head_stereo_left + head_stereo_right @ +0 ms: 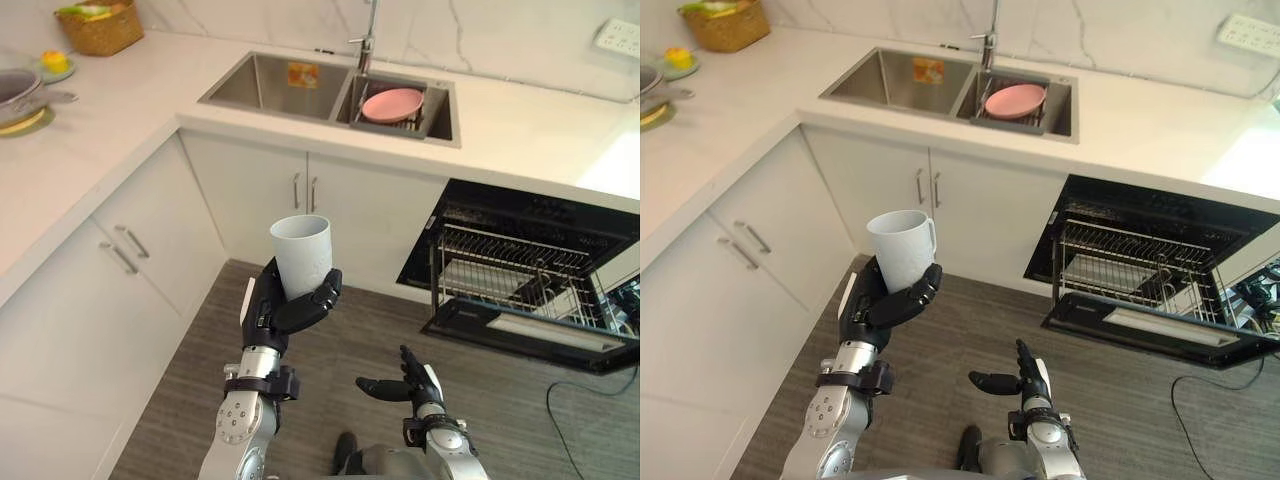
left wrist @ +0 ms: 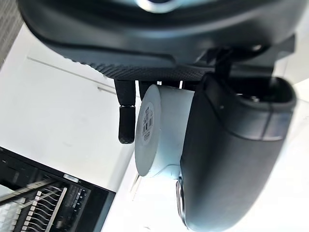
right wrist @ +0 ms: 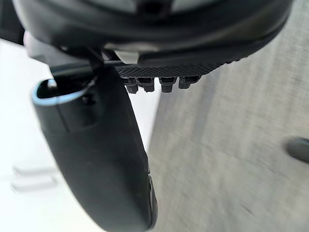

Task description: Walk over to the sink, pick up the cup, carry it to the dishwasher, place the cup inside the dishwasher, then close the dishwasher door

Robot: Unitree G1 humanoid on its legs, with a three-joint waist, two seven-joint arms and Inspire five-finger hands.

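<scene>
Nearest you, your right hand (image 1: 412,383) hangs low, fingers loosely spread, holding nothing. Left of it and a little farther, your left hand (image 1: 272,310) wraps the upright grey cup (image 1: 301,253). At far right the dishwasher (image 1: 520,215) stands open, and the sink (image 1: 270,85) lies beyond.

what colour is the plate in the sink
The plate is pink, clearest in the left eye view.

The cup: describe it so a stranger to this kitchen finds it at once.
Start at the steel sink in the white counter and look down before its cabinets. There the left hand holds the cup upright in mid-air: plain pale grey, unlike the pink plate in the sink.
</scene>
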